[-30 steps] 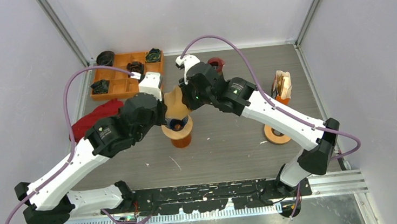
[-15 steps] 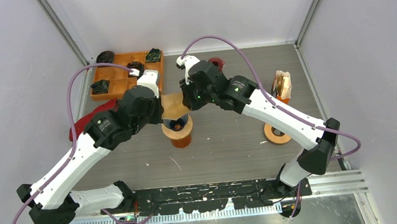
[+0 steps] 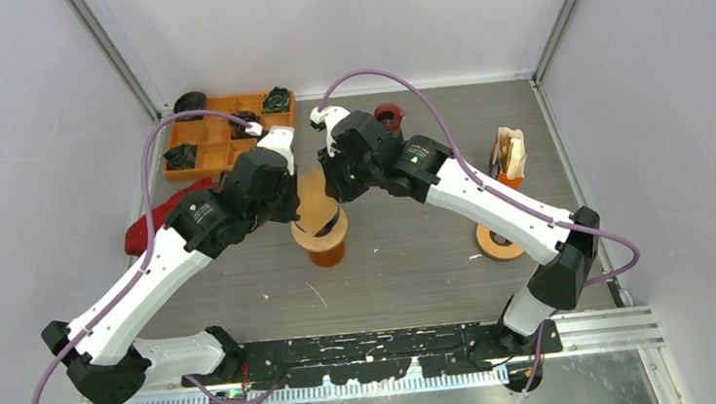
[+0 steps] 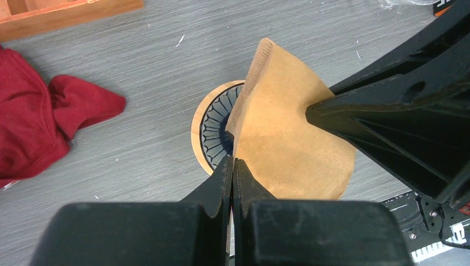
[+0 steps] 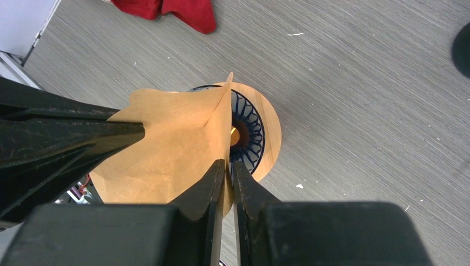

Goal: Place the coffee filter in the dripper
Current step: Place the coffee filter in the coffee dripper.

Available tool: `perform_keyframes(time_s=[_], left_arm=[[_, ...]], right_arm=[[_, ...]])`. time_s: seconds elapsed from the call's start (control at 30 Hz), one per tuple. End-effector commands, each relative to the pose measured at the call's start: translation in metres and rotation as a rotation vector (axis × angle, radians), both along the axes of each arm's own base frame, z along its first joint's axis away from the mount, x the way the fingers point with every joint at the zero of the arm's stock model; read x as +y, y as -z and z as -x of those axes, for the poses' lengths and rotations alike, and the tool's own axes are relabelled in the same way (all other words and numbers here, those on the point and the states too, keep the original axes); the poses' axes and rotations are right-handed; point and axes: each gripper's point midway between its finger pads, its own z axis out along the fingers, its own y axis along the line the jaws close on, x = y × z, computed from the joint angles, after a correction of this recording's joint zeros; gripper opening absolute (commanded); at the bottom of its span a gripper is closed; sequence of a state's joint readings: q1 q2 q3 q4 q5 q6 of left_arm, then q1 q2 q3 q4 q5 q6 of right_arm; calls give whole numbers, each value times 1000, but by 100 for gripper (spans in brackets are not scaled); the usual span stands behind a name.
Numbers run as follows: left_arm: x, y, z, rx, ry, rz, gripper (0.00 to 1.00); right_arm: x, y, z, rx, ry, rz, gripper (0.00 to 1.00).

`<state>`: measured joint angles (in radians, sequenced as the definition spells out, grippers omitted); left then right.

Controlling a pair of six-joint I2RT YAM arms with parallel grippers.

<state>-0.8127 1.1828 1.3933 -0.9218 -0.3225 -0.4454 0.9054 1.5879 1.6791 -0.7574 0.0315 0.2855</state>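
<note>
Left wrist view: the coffee filter (image 4: pixel 288 138) is a brown paper cone in the air over the dripper (image 4: pixel 213 130), stretched between my two claws.
Filter position: it covers part of the dripper's mouth, and the rest of the ribbed funnel shows bare beside it. I judge it is not seated; I cannot tell whether its tip touches the rim.
Dripper: a dark ribbed funnel in a wooden ring, upright on its stand in the middle of the counter (image 3: pixel 418 265).
Left claw (image 4: pixel 233 166): clenched tight on one edge of the paper.
Right claw (image 5: pixel 227 169): fingers pinched nearly together on the opposite edge, gripping the paper.
Done so far: the filter is in hand, over the dripper, and pulled partly open into a cone.
To do: by my judgement, centre the tip over the funnel, lower it until the paper lies against the ribs, then let go with both claws.
Risk: the paper is thin, so pulling unevenly could crease or tear it.
Counter: grey wood-grain, with a few pale specks and scratches.
Left side: a red cloth (image 3: pixel 164 214) lies crumpled, with an orange tray (image 3: pixel 221 136) of compartments behind it holding small dark things.
Right side: a holder of brown papers (image 3: pixel 508 155) stands near the edge, with a round wooden disc (image 3: pixel 497 242) in front of it.
Back: a small dark red cup (image 3: pixel 389 116).
Room: plain pale walls (image 3: pixel 338 18) on three sides, with metal posts (image 3: pixel 111 53) at the corners.
</note>
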Motion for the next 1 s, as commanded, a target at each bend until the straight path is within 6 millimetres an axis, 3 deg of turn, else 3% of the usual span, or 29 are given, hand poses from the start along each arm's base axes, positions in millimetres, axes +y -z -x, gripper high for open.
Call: perform_keyframes(time_s=[0.0,0.4,0.97], left_arm=[[-1,-10,-6,-21,-4,45,0],[6,14,-13,40,-20,67,0],[4,36,-18,84,-24,25,0]], right_arm=[[3,-10,-7,-37,-8,-22,15],[-15,-1,-19,-36,28,20,7],[-2,22,-25,-2,2,45,8]])
